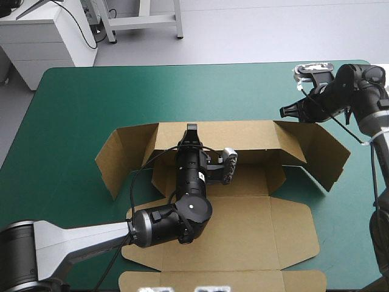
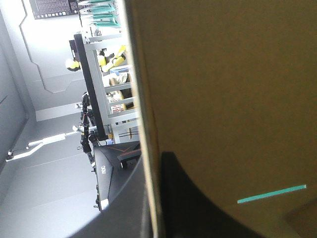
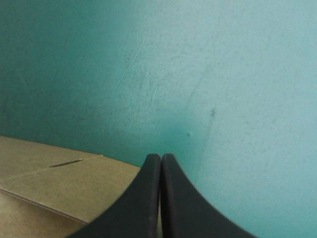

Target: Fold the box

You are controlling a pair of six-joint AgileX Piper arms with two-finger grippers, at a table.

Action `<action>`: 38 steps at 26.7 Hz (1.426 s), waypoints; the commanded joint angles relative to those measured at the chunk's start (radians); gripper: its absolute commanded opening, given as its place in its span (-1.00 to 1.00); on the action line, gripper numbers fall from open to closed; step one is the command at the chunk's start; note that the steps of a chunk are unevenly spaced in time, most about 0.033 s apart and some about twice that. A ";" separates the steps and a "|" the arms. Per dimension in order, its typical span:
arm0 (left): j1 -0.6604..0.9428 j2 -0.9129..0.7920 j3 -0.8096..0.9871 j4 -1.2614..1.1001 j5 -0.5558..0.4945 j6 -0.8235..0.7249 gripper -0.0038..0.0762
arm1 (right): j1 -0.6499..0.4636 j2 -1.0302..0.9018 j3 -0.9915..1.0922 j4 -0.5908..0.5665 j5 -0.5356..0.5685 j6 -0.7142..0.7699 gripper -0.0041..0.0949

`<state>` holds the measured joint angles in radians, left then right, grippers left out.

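The brown box [image 1: 243, 237] lies at the table's middle, its lid flat toward the near edge and its long far wall [image 1: 243, 135] standing with side flaps angled out at both ends. My left gripper [image 1: 192, 128] reaches over the tray to that wall's top edge. In the left wrist view the brown box [image 2: 223, 74] fills the space ahead, and the left gripper [image 2: 154, 166] straddles its edge, shut on it. My right gripper [image 1: 284, 112] hovers shut just beyond the wall's right end. The right wrist view shows the right gripper [image 3: 161, 157] shut on nothing, the box [image 3: 59, 181] beside it.
The teal-green cover [image 1: 91, 97] shows to the left, right and far side of the box. The right arm stands near the table's far right corner [image 1: 364, 64]. A thin slot [image 2: 271, 193] in the board lets the cover show through.
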<state>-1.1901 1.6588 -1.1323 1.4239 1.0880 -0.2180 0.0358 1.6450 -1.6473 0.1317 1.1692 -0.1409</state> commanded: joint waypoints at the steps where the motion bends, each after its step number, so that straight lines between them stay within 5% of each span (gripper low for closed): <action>1: -0.007 -0.033 -0.011 -0.009 0.039 -0.001 -0.92 | 0.002 -0.048 -0.029 0.016 0.057 -0.019 -0.96; 16: -0.007 -0.033 -0.011 -0.009 0.039 -0.001 -0.92 | 0.002 -0.176 0.142 0.075 0.079 -0.044 -0.96; 25: -0.007 -0.033 -0.011 -0.017 0.039 0.006 -0.92 | -0.013 -0.315 0.311 0.109 -0.003 -0.068 -0.96; 33: -0.005 -0.033 -0.011 -0.019 -0.029 0.010 -0.92 | -0.175 -0.315 0.311 0.387 0.027 -0.211 -0.96; 38: 0.020 -0.033 -0.011 -0.019 -0.053 0.010 -0.92 | -0.248 -0.311 0.311 0.414 0.024 -0.230 -0.96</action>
<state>-1.1771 1.6588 -1.1323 1.4124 1.0699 -0.2100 -0.1878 1.3555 -1.3161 0.4952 1.2070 -0.3526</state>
